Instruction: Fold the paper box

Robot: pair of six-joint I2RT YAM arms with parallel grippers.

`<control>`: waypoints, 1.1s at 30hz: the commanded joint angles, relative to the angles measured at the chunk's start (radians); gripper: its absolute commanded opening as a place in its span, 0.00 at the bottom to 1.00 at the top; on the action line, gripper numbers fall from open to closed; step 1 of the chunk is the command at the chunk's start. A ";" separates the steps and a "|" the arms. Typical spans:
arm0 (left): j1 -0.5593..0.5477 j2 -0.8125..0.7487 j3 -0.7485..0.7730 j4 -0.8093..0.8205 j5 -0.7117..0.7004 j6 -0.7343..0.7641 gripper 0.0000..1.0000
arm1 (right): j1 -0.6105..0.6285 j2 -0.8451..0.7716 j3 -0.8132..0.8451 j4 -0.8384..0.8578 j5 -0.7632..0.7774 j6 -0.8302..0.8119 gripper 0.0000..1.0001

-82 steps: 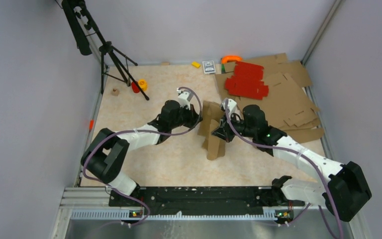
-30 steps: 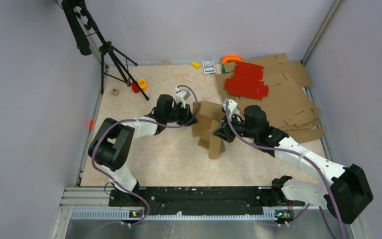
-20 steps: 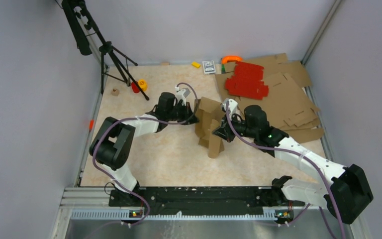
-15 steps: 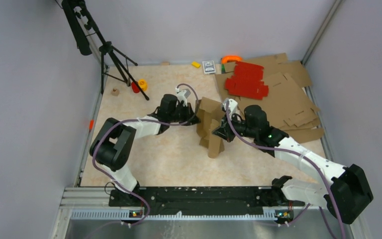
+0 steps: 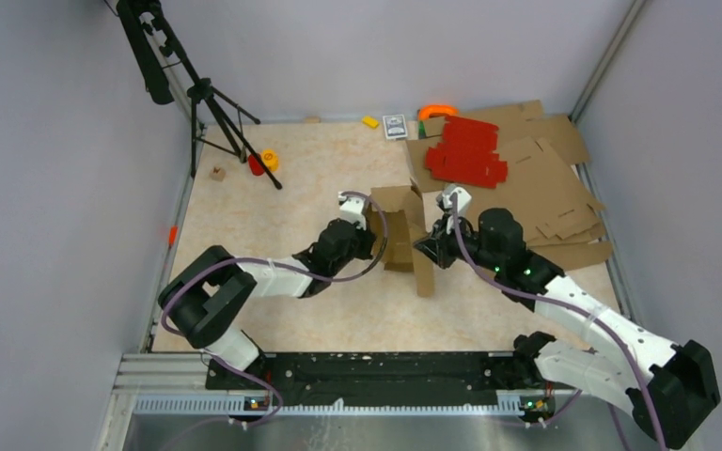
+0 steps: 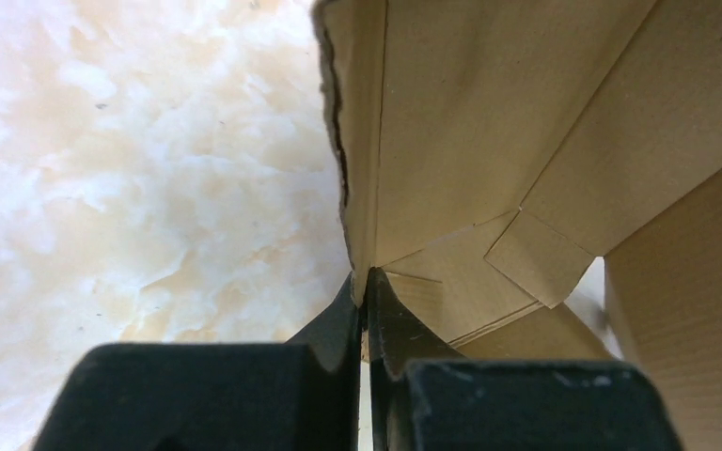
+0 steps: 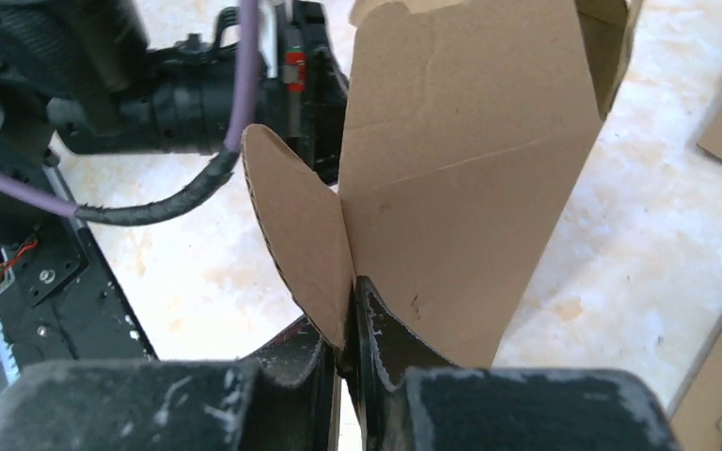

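The paper box (image 5: 404, 235), plain brown corrugated cardboard with creased panels, stands half-folded in the middle of the table between my two arms. My left gripper (image 5: 372, 230) is shut on the edge of its left panel; in the left wrist view the jaws (image 6: 365, 301) pinch a folded cardboard edge of the box (image 6: 489, 141). My right gripper (image 5: 430, 246) is shut on the right side; in the right wrist view the jaws (image 7: 350, 305) clamp a rounded flap and a tall panel of the box (image 7: 461, 169). A long flap hangs down toward the near side.
Flat brown cardboard sheets (image 5: 545, 188) and red cardboard sheets (image 5: 465, 150) lie at the back right, close to the right arm. A tripod (image 5: 211, 103) stands at the back left. Small items, among them a yellow roll (image 5: 269, 158), lie along the far edge.
Both grippers and the box have moved only a little. The left arm has swung its wrist toward the near side; the box now stands more upright with its top panel raised.
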 commanded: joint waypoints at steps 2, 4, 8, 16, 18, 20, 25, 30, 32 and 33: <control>-0.070 0.006 -0.059 0.219 -0.199 0.115 0.00 | 0.013 -0.091 -0.054 -0.038 0.137 0.073 0.08; -0.102 0.018 -0.052 0.224 -0.229 0.159 0.00 | 0.013 -0.126 -0.076 -0.065 0.206 0.103 0.07; -0.121 0.020 -0.016 0.186 -0.232 0.193 0.00 | 0.012 -0.160 -0.096 -0.107 0.284 0.134 0.04; -0.126 0.016 0.025 0.120 -0.256 0.143 0.00 | 0.012 -0.106 -0.102 -0.101 0.107 0.151 0.00; -0.128 0.023 0.040 0.115 -0.267 0.116 0.00 | 0.013 -0.096 -0.109 -0.083 0.060 0.163 0.00; -0.135 0.041 0.041 0.148 -0.265 0.102 0.00 | 0.013 -0.091 -0.111 -0.074 0.036 0.166 0.00; -0.142 0.097 0.046 0.206 -0.213 0.015 0.00 | 0.014 -0.059 -0.097 -0.075 0.013 0.152 0.00; -0.156 0.147 0.054 0.237 -0.213 -0.014 0.00 | 0.013 -0.033 -0.086 -0.081 -0.006 0.147 0.00; -0.162 0.172 0.032 0.301 -0.241 0.006 0.00 | 0.013 -0.049 -0.075 -0.104 0.032 0.146 0.00; -0.165 0.187 0.018 0.339 -0.255 0.021 0.00 | 0.013 -0.062 -0.069 -0.120 0.063 0.144 0.01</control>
